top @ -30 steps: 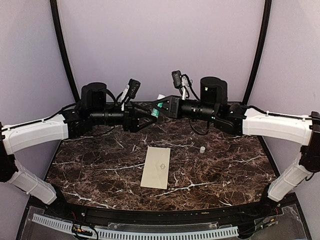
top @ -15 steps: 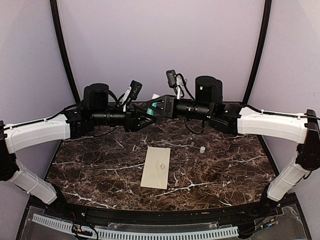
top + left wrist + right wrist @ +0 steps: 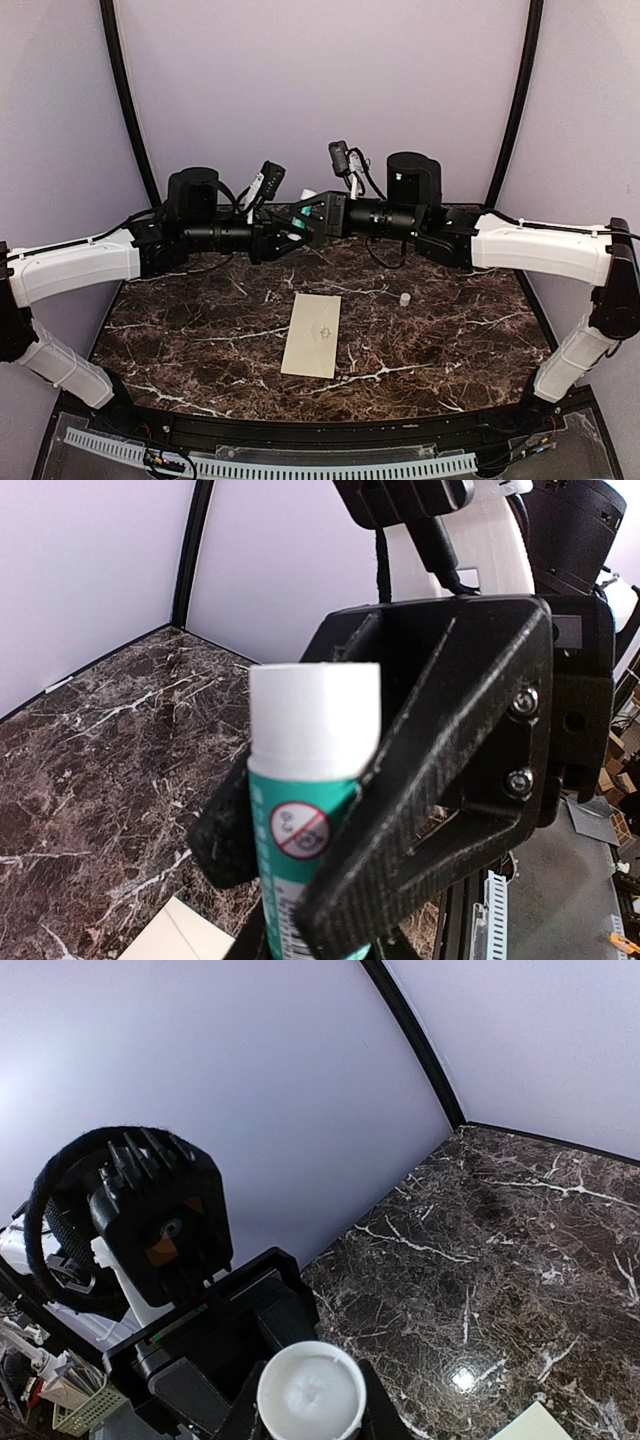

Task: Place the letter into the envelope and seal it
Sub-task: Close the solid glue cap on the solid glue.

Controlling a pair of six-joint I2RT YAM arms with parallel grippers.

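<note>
Surface [image 3: 180,330]: dark marble. Envelope [image 3: 312,335]: lies flat on it, flap side down or up cannot be told. Right jaws: raised beyond the envelope's far end, clamped on glue stick [image 3: 310,770]. Left jaws: alongside, state cannot be told. White cap [image 3: 405,298]: right of envelope.

Teal-and-white glue stick [image 3: 305,810], small white cap [image 3: 405,298] lying on dark marble table [image 3: 180,340]

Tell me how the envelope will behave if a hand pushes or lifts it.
The envelope looks thin and lies flat, so it would probably flop if lifted by one edge. The table is glossy stone, so a push would likely slide it rather than crumple it.
</note>
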